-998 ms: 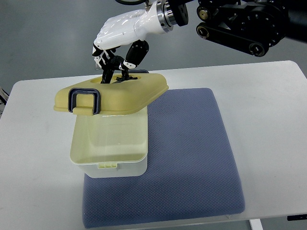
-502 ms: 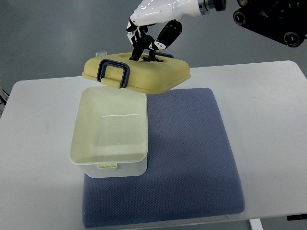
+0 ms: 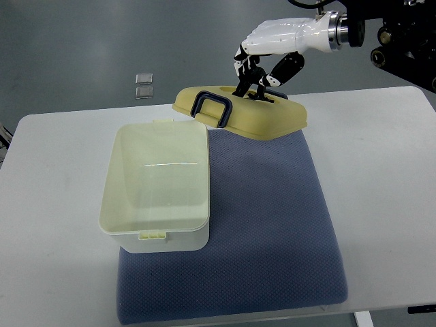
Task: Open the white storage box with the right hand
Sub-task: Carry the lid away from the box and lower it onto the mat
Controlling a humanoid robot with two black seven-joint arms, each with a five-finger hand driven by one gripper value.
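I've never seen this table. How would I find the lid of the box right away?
Start at the white table and find the blue-grey mat lying on it. Over the mat's far edge, just past the open storage box, the right hand holds up the lid. It is the pale yellow, flat piece with a dark handle on top, and the only thing in the air.

The right robot hand (image 3: 255,71) grips the yellow lid (image 3: 238,114) at 12 o'clock, above the blue mat (image 3: 272,225). The open storage box (image 3: 157,187) stands at 9 o'clock on the table (image 3: 388,170).
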